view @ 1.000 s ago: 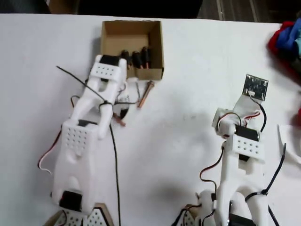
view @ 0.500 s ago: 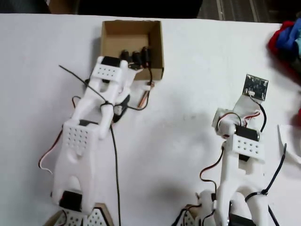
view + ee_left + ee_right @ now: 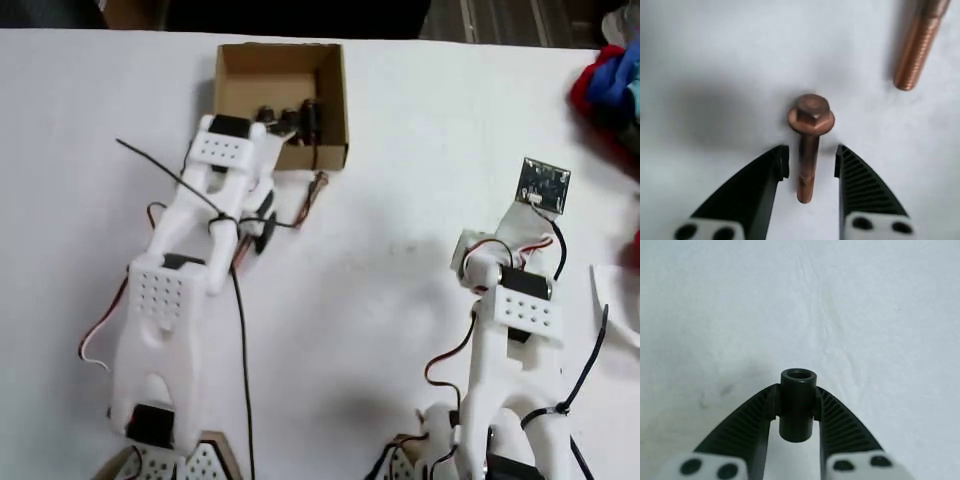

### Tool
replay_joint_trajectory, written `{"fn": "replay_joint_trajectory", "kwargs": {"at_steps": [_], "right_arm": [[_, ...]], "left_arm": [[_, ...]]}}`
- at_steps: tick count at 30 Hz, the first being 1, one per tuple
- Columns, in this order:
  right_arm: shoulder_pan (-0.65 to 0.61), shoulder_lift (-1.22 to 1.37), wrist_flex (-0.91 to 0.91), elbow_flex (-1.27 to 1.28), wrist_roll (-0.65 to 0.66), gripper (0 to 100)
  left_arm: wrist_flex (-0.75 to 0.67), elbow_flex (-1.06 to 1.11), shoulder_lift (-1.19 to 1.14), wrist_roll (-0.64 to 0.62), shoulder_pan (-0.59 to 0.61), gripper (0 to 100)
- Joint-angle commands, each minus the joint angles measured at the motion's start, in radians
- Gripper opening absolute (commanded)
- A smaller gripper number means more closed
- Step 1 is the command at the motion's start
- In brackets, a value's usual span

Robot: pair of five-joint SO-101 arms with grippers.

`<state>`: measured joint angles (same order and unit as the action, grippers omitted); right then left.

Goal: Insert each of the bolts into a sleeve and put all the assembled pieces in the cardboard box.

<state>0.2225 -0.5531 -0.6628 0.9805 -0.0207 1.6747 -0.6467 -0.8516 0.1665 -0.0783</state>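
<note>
**Left side.** The left arm (image 3: 170, 300) reaches from the near edge of the table (image 3: 400, 110) toward the cardboard box (image 3: 325, 157). Its upper end is just beside the box's near-left corner. A black cable (image 3: 243, 350) trails along the arm's right flank to the near edge. The table to the left of the arm is open out to the edge.

**Left gripper (image 3: 811, 162).** The jaws are parted and straddle the shank of a copper bolt (image 3: 809, 140). A gap shows on each side, so there is no contact. The bolt lies on the table with its flanged hex head pointing away from the jaws.

**Adjacent items.** A second bolt (image 3: 917, 50) lies close by, apart from the first. In the high view it sits just outside the box's near-right corner with a thin wire across it. The box stands near the far edge, open at the top. Several dark pieces (image 3: 295, 120) stand against its near wall; whether they contain bolts cannot be told. The box wall and the second bolt limit the room around the left gripper.

**Centre.** There is bare table between the two arms.

**Right side.** The right arm (image 3: 510, 330) is well apart from the box and bolts. The right gripper (image 3: 797, 407) is clamped on a black sleeve (image 3: 798, 390), which is held above bare table with its open bore facing the wrist camera. A heap of coloured cloth (image 3: 605, 80) lies at the right edge, near the far corner.
</note>
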Motion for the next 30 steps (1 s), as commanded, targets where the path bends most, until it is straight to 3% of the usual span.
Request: {"fn": "replay_joint_trajectory", "kwargs": {"at_steps": [1,7,14,20,30], "right_arm": [[-0.012,-0.041,0.018,-0.003,-0.002,2.0],[-0.012,-0.039,0.018,-0.003,-0.002,2.0],[-0.012,-0.039,0.018,-0.003,-0.002,2.0],[-0.012,-0.039,0.018,-0.003,-0.002,2.0],[-0.012,-0.039,0.018,-0.003,-0.002,2.0]], "left_arm": [[-0.055,-0.036,0.072,-0.011,0.011,18],[-0.11,-0.047,0.017,-0.009,0.008,18],[-0.074,-0.153,-0.095,-0.011,0.005,18],[0.02,-0.285,-0.155,-0.011,0.003,2],[0.071,-0.329,-0.209,-0.011,0.003,2]]}}
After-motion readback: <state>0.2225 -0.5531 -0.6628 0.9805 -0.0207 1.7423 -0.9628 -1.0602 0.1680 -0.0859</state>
